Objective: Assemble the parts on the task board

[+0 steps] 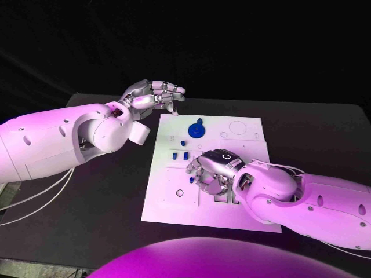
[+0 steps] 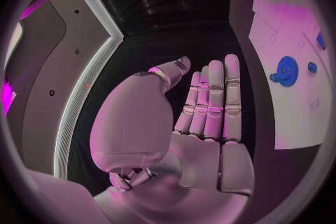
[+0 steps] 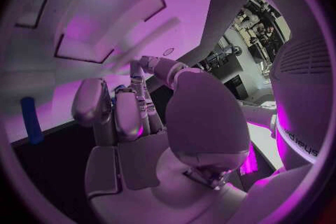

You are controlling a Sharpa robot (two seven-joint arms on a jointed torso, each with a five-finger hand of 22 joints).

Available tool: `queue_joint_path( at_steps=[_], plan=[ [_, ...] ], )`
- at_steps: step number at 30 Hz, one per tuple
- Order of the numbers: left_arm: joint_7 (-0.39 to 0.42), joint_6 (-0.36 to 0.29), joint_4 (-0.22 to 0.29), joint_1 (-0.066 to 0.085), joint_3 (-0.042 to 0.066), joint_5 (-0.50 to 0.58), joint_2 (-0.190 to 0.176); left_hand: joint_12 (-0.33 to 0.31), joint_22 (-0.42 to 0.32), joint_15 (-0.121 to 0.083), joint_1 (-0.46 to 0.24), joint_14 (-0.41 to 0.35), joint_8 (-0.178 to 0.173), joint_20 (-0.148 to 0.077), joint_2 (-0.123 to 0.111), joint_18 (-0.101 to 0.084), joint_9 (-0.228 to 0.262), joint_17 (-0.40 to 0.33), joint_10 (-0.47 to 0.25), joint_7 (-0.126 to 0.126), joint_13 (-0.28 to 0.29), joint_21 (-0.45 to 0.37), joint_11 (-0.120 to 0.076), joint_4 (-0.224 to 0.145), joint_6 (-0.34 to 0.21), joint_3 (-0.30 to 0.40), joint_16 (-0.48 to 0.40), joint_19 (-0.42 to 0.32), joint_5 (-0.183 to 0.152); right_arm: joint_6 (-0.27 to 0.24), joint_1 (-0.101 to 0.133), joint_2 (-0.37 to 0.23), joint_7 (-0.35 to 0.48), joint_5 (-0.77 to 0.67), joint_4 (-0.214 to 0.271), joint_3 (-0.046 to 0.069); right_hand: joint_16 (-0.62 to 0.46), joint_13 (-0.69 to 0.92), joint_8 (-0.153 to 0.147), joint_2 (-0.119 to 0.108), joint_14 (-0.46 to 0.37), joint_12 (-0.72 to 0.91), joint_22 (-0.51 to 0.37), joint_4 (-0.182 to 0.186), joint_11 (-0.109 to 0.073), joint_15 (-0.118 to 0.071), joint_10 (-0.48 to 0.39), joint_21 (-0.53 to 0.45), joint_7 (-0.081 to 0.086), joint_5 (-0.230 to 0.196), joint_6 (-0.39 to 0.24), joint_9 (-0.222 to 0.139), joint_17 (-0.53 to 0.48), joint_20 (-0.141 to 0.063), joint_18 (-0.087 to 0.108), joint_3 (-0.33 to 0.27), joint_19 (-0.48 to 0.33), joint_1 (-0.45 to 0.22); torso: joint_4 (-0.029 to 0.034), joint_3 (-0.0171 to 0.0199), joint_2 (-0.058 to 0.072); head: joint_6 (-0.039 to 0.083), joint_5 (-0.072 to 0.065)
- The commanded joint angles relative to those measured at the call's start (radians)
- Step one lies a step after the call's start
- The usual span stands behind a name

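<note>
The white board (image 1: 236, 205) lies in the middle of the black table (image 1: 94, 202), its long side running away from the robot; the left hand (image 1: 155, 97) hovers off the board's far left corner, above the bare table, and holds nothing; in the left wrist view its fingers (image 2: 213, 101) are stretched straight and side by side with the thumb apart, while from the head camera they look lightly curled; the right hand (image 1: 212, 171) hovers well above the middle of the board, palm down, fingers bent toward the surface; whether it grips a part cannot be told, since in the right wrist view the fingers (image 3: 129, 112) are curled close together with only a sliver of blue showing between them; a round blue disc (image 1: 197, 130) with a raised stub lies on the far half of the board, clear of both hands, and also shows in the left wrist view (image 2: 285, 71); small blue parts (image 1: 179, 155) lie in a loose group on the left side of the board, just beside the right hand's fingertips; another small blue piece (image 1: 181, 194) lies nearer the robot, left of the right hand; a blue peg (image 3: 28, 119) lies on the board in the right wrist view, apart from the fingers
</note>
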Motion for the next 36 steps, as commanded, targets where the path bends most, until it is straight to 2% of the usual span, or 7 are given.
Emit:
queue_joint_path(
  at_steps=[1, 14, 18, 21, 26, 32, 36],
  plan=[
    [0.004, 0.019, 0.002, 0.001, 0.001, -0.001, 0.0, 0.001, -0.001, 0.003, 0.004, -0.006, 0.006, 0.006, 0.004, 0.013, 0.002, -0.001, -0.006, -0.001, -0.001, -0.005, 0.0, 0.0, -0.008, -0.006, -0.003, 0.0, -0.003, -0.023, 0.004, -0.021, -0.019, 0.005, 0.019, -0.001, 0.006, 0.003, -0.005, -0.007, 0.026, 0.004, 0.004, 0.001, 0.001, 0.0, -0.003, -0.001, 0.0, -0.004, -0.007, -0.001, 0.003, -0.005, -0.005, -0.007, 0.005, 0.002, -0.0008, 0.0, -0.001, 0.0, 0.0],
    [0.005, 0.022, -0.006, 0.001, 0.0, 0.0, 0.001, 0.002, -0.002, 0.003, 0.005, -0.007, 0.007, 0.007, 0.005, 0.013, 0.002, -0.001, -0.007, -0.001, -0.001, -0.005, 0.0, 0.0, -0.009, -0.007, -0.003, 0.0, -0.003, -0.018, 0.121, -0.223, -0.004, 0.219, 0.137, 0.015, 0.014, 0.009, 0.055, -0.03, 0.024, 0.021, 0.006, 0.024, 0.02, 0.014, 0.013, -0.006, 0.026, -0.007, 0.114, 0.014, -0.006, 0.005, -0.007, -0.045, 0.007, -0.006, -0.0016, -0.0022, -0.002, 0.0, -0.02],
    [0.005, 0.023, -0.008, 0.001, -0.001, 0.0, 0.002, 0.002, -0.002, 0.003, 0.005, -0.007, 0.007, 0.007, 0.005, 0.013, 0.002, -0.001, -0.007, -0.001, -0.001, -0.005, 0.0, 0.0, -0.009, -0.007, -0.003, 0.0, -0.003, 0.01, 0.158, -0.275, 0.001, 0.246, 0.135, 0.017, 0.01, -0.009, 0.05, -0.042, 0.019, -0.009, -0.013, 0.021, 0.04, 0.031, -0.053, -0.028, 0.036, -0.008, 0.113, 0.007, -0.021, 0.019, -0.003, -0.105, -0.006, -0.033, -0.0009, -0.0021, -0.002, 0.0, -0.026],
    [0.005, 0.025, -0.009, 0.0, -0.002, 0.0, 0.003, 0.002, -0.002, 0.003, 0.005, -0.007, 0.008, 0.007, 0.005, 0.013, 0.002, -0.001, -0.007, -0.001, -0.001, -0.006, 0.0, 0.0, -0.009, -0.007, -0.003, 0.0, -0.003, 0.029, 0.173, -0.298, 0.003, 0.235, 0.125, 0.018, 0.01, -0.032, 0.039, -0.026, 0.01, -0.005, -0.054, 0.015, 0.051, 0.042, -0.142, -0.078, 0.039, -0.001, 0.103, -0.008, -0.036, 0.032, 0.009, -0.251, -0.036, -0.015, -0.0011, -0.0008, -0.002, 0.0, -0.028],
    [0.005, 0.029, -0.01, 0.0, -0.003, 0.0, 0.004, 0.002, -0.002, 0.003, 0.005, -0.007, 0.008, 0.007, 0.005, 0.013, 0.002, -0.001, -0.007, -0.001, -0.001, -0.006, 0.0, 0.0, -0.009, -0.007, -0.003, 0.0, -0.003, 0.061, 0.183, -0.312, 0.002, 0.185, 0.099, 0.019, 0.012, -0.03, 0.027, 0.04, -0.005, 0.056, -0.089, 0.12, 0.056, 0.048, -0.226, -0.126, 0.038, 0.008, 0.092, -0.04, -0.07, 0.036, 0.018, -0.578, -0.054, 0.131, -0.0007, -0.0005, -0.001, 0.0, -0.03],
    [0.005, 0.031, -0.01, 0.0, -0.004, 0.0, 0.003, 0.003, -0.002, 0.003, 0.005, -0.008, 0.009, 0.007, 0.005, 0.013, 0.003, -0.001, -0.007, -0.001, 0.0, -0.006, 0.0, 0.0, -0.008, -0.007, -0.003, 0.0, -0.003, 0.091, 0.177, -0.294, 0.001, 0.138, 0.067, 0.018, 0.017, -0.032, 0.021, 0.029, -0.008, 0.111, -0.094, 0.285, 0.052, 0.046, -0.274, -0.14, 0.033, 0.008, 0.073, -0.059, -0.087, 0.033, 0.018, -0.678, -0.051, 0.24, -0.0002, -0.0002, 0.0, 0.0, -0.029],
    [0.005, 0.031, -0.009, 0.0, -0.004, 0.0, 0.003, 0.003, -0.002, 0.003, 0.005, -0.008, 0.009, 0.007, 0.005, 0.013, 0.003, -0.001, -0.007, -0.001, 0.0, -0.006, 0.0, 0.0, -0.008, -0.007, -0.003, 0.0, -0.003, 0.091, 0.163, -0.269, -0.002, 0.119, 0.045, 0.017, 0.025, -0.03, 0.022, 0.037, -0.003, 0.13, -0.083, 0.307, 0.049, 0.044, -0.267, -0.13, 0.032, 0.007, 0.072, -0.061, -0.08, 0.03, 0.016, -0.671, -0.042, 0.27, 0.0005, -0.0002, 0.001, 0.0, -0.029]
  ],
)
